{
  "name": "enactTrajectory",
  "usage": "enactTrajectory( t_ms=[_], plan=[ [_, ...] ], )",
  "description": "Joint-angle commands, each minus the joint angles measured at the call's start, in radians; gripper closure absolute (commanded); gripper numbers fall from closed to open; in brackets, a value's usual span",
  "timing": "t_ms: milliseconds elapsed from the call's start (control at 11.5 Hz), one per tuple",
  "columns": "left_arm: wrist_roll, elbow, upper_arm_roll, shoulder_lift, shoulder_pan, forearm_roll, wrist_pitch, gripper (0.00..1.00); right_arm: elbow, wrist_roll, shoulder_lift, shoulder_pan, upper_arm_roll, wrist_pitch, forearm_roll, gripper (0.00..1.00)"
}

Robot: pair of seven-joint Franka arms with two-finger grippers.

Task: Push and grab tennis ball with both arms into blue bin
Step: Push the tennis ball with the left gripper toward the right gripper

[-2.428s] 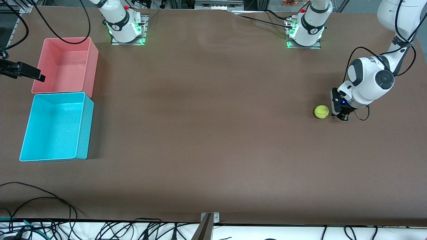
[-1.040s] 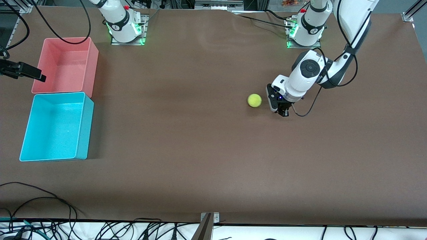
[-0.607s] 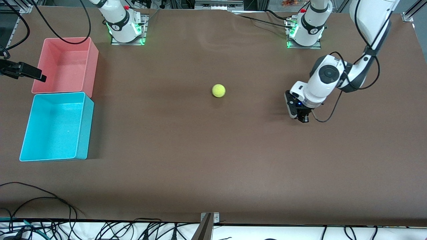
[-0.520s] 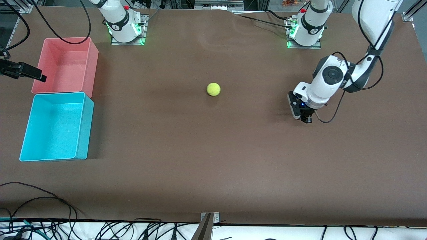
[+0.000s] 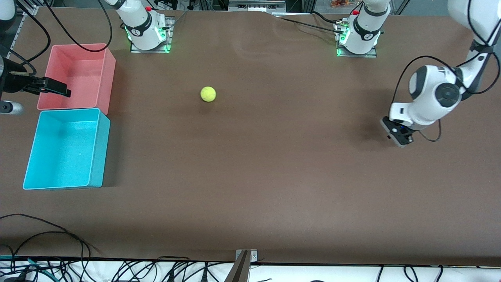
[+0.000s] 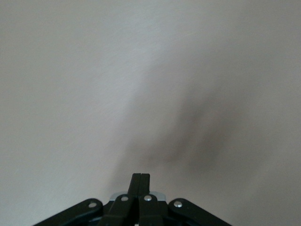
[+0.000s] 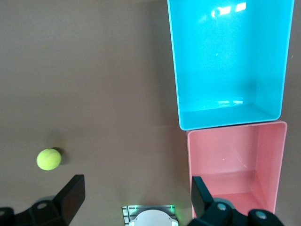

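Observation:
The tennis ball [image 5: 208, 94] lies on the brown table, between the two arm bases and the middle of the table, nearer the right arm's end; it also shows in the right wrist view [image 7: 49, 159]. The blue bin [image 5: 98, 149] stands empty at the right arm's end [image 7: 230, 56]. My left gripper [image 5: 398, 138] is shut and empty, low over bare table at the left arm's end [image 6: 140, 181], a long way from the ball. My right gripper [image 5: 58, 89] is open and empty [image 7: 136, 197], held high over the pink bin's outer edge.
An empty pink bin [image 5: 109, 74] stands against the blue bin, farther from the front camera [image 7: 235, 160]. The two arm bases [image 5: 146, 31] [image 5: 358, 35] stand along the table's back edge. Cables [image 5: 47, 250] hang past the front edge.
The ball has rolled from beside my left gripper toward the right arm's end of the table. My left gripper has drawn back toward its own end. My right gripper has shifted slightly toward the pink bin.

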Motion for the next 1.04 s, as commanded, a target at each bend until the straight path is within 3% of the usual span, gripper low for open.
enactTrajectory(
  t_ms=[0, 260, 347, 434, 520, 954],
  plan=[
    [-0.135, 0.157, -0.010, -0.001, 0.001, -0.036, -0.220, 0.98, -0.128, 0.007, -0.061, 0.000, 0.027, 0.038, -0.013, 0.00],
    [-0.404, 0.189, -0.021, -0.005, -0.009, -0.036, -0.291, 0.85, -0.407, 0.007, -0.218, -0.002, 0.026, 0.202, -0.014, 0.00],
    [-0.445, 0.199, -0.021, -0.004, -0.009, -0.036, -0.291, 0.69, -0.464, 0.007, -0.248, -0.002, 0.026, 0.237, -0.014, 0.00],
    [-0.461, 0.202, -0.021, -0.004, -0.013, -0.034, -0.291, 0.46, -0.501, 0.007, -0.248, -0.002, 0.030, 0.264, -0.014, 0.00],
    [-0.461, 0.202, -0.021, -0.004, -0.018, -0.024, -0.290, 0.00, -0.547, 0.009, -0.251, -0.002, 0.045, 0.299, -0.014, 0.00],
    [-0.498, 0.260, -0.018, 0.001, -0.019, -0.028, -0.299, 0.00, -0.898, 0.053, -0.386, -0.002, 0.063, 0.506, -0.037, 0.00]
  ],
)
